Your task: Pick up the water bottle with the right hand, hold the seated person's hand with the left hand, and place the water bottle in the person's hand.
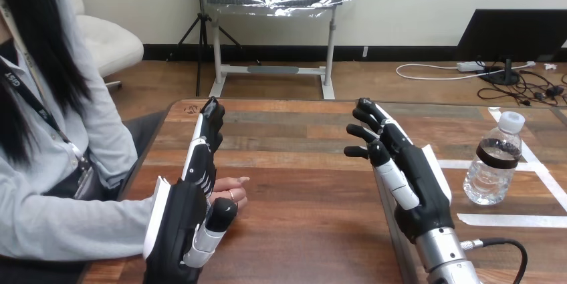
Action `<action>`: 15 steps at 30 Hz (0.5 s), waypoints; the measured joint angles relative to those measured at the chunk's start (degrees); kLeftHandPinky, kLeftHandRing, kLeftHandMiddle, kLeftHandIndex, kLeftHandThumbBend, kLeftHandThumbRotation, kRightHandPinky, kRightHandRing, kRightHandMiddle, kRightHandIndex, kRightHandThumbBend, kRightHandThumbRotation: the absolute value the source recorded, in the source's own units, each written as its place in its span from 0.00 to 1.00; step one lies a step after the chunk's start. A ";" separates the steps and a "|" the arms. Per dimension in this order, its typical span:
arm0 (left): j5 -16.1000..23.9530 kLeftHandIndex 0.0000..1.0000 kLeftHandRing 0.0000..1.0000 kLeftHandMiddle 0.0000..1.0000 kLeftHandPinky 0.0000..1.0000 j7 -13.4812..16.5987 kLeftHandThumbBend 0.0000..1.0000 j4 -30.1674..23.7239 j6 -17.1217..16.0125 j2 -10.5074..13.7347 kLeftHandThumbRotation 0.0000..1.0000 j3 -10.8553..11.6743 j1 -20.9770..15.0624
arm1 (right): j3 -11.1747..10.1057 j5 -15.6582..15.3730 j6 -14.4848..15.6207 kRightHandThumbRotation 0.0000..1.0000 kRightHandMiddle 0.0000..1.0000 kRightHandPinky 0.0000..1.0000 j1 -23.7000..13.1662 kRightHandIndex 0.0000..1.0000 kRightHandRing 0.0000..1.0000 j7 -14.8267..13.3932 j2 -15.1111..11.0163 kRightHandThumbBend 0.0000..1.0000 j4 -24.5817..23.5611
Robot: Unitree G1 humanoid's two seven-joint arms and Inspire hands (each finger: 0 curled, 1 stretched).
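- Head view: the water bottle [493,160] stands upright on the wooden table [301,197], white cap on top, near the right edge among strips of white tape [515,220].
- The right hand [408,177] hovers to the bottle's left, clear of it, fingers loosely spread and empty. Its white back faces the bottle and its palm faces the table's middle.
- The left hand [194,197] is raised well away at the table's left, fingers straight. The person's hand [231,190] rests just beside its palm, ungrasped; contact cannot be told.
- The right hand is by far the nearer. The pickup likely calls for a rightward reach and a sideways wrap around the bottle's vertical body.
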 measured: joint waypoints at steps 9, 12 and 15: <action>1.99 1.00 1.00 1.00 1.00 1.06 1.00 0.22 -0.27 -0.30 0.82 1.02 0.00 | -0.69 1.85 0.00 0.64 0.87 0.70 0.00 0.89 0.83 1.34 0.12 1.00 0.00; 3.08 1.00 1.00 1.00 1.00 1.70 1.00 0.33 -0.44 -0.34 0.71 1.60 0.00 | -1.05 2.24 0.00 0.62 0.87 0.70 0.00 0.89 0.83 1.70 0.19 1.00 0.00; 3.19 1.00 1.00 1.00 1.00 1.82 1.00 0.42 -0.57 -0.32 0.63 1.93 0.00 | -1.31 2.44 0.00 0.60 0.87 0.70 0.00 0.89 0.83 1.75 0.23 1.00 0.00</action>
